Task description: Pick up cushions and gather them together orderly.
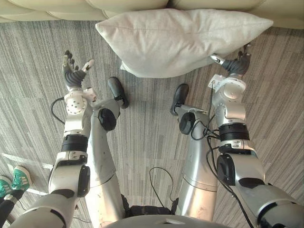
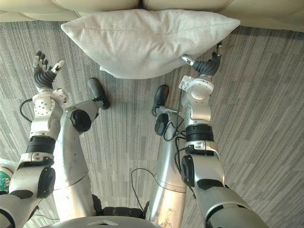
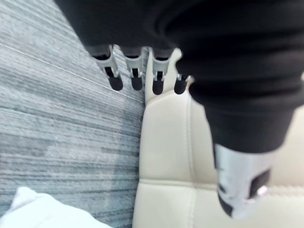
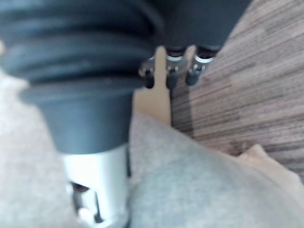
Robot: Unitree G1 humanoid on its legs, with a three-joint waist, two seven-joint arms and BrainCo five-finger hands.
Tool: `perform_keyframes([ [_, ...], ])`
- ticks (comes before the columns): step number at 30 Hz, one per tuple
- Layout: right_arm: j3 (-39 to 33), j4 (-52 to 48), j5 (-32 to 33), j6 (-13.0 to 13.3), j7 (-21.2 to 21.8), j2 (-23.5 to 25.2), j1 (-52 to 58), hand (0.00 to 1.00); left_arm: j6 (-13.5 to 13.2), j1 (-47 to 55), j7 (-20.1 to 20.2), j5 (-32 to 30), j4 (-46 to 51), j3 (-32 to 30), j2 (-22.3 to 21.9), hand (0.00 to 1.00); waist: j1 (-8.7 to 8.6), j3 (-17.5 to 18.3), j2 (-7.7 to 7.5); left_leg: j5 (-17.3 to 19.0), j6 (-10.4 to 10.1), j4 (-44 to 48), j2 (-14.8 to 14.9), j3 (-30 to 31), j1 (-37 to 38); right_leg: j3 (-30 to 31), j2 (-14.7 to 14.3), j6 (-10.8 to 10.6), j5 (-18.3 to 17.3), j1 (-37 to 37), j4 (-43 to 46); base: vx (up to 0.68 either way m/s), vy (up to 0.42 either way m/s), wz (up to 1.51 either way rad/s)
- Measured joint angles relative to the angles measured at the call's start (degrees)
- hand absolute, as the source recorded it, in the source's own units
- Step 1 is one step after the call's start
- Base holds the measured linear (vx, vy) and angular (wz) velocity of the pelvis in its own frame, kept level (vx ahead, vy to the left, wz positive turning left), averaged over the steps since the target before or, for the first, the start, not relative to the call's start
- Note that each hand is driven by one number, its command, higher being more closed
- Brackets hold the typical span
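Starting at your right hand point(image 1: 232, 65): fingers point(image 1: 245, 51) near straight, set against the lower right edge of the cushion point(image 1: 175, 40), thumb laid on the fabric, no closed hold that I can see. The cushion lies across the front of the sofa point(image 1: 47, 8) and out over the carpet point(image 1: 142, 137); I can't tell if it is lifted or propped on the sofa. Risk, my read: contact is at one corner only, so if you lift or drag from there the far end likely sags or swings, and the cushion slides off the hand and drops to the carpet. Soft fabric gives under the thumb too, so a pinch may catch cover only and peel away. Close the hand properly, or get the other one under first. Your left hand point(image 1: 73, 73) is raised, fingers spread, empty, well apart from the cushion's left end, so it gives no support now. The sofa front sits right behind the cushion and blocks any push forward. A person's green shoes point(image 1: 16, 179) stand at the far left on the carpet, well apart from the work; mind them if you swing left.
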State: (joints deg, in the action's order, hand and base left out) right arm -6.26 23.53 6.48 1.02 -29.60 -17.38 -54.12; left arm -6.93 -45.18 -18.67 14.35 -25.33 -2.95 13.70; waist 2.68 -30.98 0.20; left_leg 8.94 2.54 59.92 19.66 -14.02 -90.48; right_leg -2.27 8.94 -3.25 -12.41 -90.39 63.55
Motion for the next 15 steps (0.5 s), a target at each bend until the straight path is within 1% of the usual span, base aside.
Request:
perform_keyframes([
  [1,1.1,-0.5,-0.4,0.0,-0.8,0.0,-0.6,1.0,0.0,-0.9,-0.3,0.0,0.0,1.0,-0.4,0.0,-0.22,0.0,0.0,-0.3,0.0,0.0,0.1,0.1,-0.3,-0.2,-0.1,-0.1,0.1,-0.2,0.1,-0.04,0.003,0.04],
  [3,2.8,-2.1,-1.8,-0.5,-2.0,0.6,-1.1,1.0,0.0,-2.7,-1.2,0.0,0.0,3.0,-1.9,0.0,-0.68,0.0,0.0,-0.6,-0.4,0.0,0.2,0.2,-0.5,-0.2,-0.1,0.2,0.3,-0.4,0.3,-0.01,0.001,0.02],
  [5,3.6,-4.7,-2.4,-1.4,-3.4,2.1,-1.3,1.0,0.0,-4.7,-2.4,0.0,0.0,3.9,-3.6,0.0,-1.21,0.0,0.0,-1.0,-0.1,0.0,0.3,0.2,-0.6,-0.2,-0.2,0.4,0.3,-0.7,0.6,0.0,0.0,0.0],
  [7,3.6,-5.7,-2.5,-1.6,-4.5,3.6,-1.4,1.0,0.0,-5.4,-3.1,0.0,0.1,5.3,-3.8,0.0,-1.47,0.0,0.0,-1.1,-0.2,0.0,0.4,0.6,-0.8,-0.4,-0.4,0.4,0.2,-0.8,0.6,-0.04,0.002,-0.04],
  [8,3.8,-6.9,-2.6,-2.2,-5.0,4.1,-1.4,1.0,0.0,-5.5,-3.6,0.0,0.7,5.7,-3.9,1.0,-1.69,0.0,0.01,-1.2,-0.4,0.0,0.5,0.8,-0.9,-0.7,-0.6,0.5,0.2,-0.8,0.6,-0.04,0.001,-0.04],
  [10,3.9,-7.4,-4.4,-2.4,-5.8,5.1,-1.4,1.0,0.1,-5.6,-4.0,0.0,2.2,5.9,-3.9,1.0,-2.08,0.1,0.0,-1.4,-0.7,-0.1,0.7,1.3,-1.2,-1.2,-0.7,0.8,0.3,-0.8,0.5,-0.05,0.001,-0.02],
  [15,4.0,-10.4,-4.7,-2.6,-5.7,6.0,-1.3,1.0,0.3,-5.9,-4.9,-1.1,4.5,6.1,-3.1,1.0,-2.4,0.1,0.01,-1.9,-1.4,-0.7,1.1,1.7,-1.0,-1.5,-1.3,1.6,0.6,-0.6,0.1,-0.06,-0.002,-0.03],
])
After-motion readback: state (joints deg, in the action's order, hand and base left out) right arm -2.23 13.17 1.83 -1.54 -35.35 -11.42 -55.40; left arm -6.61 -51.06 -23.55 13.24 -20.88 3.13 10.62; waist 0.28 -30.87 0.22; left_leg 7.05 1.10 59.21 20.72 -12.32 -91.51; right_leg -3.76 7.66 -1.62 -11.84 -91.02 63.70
